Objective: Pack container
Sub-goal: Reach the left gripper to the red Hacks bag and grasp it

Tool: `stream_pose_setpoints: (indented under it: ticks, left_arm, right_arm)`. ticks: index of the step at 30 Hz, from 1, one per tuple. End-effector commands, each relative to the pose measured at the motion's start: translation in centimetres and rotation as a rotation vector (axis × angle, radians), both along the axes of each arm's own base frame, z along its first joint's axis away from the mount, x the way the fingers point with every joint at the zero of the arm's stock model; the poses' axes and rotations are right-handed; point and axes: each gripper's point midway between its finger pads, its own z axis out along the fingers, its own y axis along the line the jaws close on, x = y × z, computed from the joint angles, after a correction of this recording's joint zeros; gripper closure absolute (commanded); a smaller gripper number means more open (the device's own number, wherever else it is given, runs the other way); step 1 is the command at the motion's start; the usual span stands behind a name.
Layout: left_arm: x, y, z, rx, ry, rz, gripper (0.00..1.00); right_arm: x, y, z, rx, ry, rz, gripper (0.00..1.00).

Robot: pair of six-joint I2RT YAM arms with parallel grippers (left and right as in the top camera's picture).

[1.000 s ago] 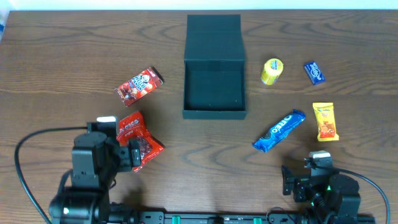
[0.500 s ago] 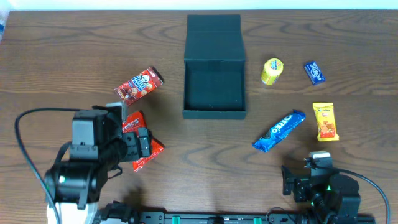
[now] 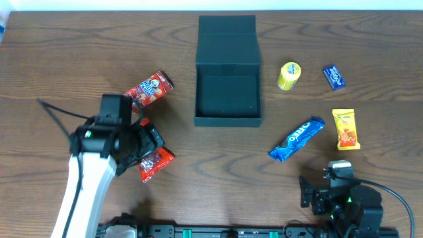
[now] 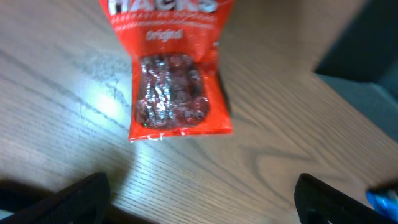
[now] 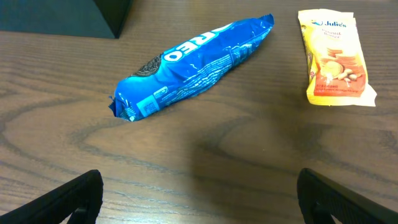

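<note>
The container (image 3: 228,73), a dark teal box, lies open at the table's back centre with its lid flap folded away. My left gripper (image 3: 147,141) is open and hovers over a red Hacks packet (image 3: 157,162). In the left wrist view that packet (image 4: 177,81) lies just ahead of the wide-apart fingers (image 4: 62,202), with nothing between them. My right gripper (image 3: 328,190) rests open near the front right edge. Ahead of it lie a blue Oreo pack (image 5: 193,62) and a yellow Julie's packet (image 5: 336,56).
A second red snack packet (image 3: 147,89) lies left of the container. A yellow round snack (image 3: 289,75) and a small blue packet (image 3: 334,77) sit to the container's right. The Oreo pack (image 3: 297,138) and Julie's packet (image 3: 346,129) lie further forward on the right.
The left arm has swung away from the front edge, up and right, so that its gripper is over the red Hacks packet. The right arm has not moved.
</note>
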Motion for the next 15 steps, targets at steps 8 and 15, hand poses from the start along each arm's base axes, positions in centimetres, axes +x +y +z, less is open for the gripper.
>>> stream_pose_setpoints:
  ticks: [8,15]
  left_arm:
    - [2.6,0.6,-4.2,0.035,0.133,0.075,0.04]
    - [3.9,1.7,-6.5,0.11,0.163,0.081,0.04]
  right_arm:
    - [-0.1,0.0,-0.2,-0.003,0.002,0.007,0.01]
    - [-0.1,0.0,-0.2,-0.003,0.002,0.007,0.01]
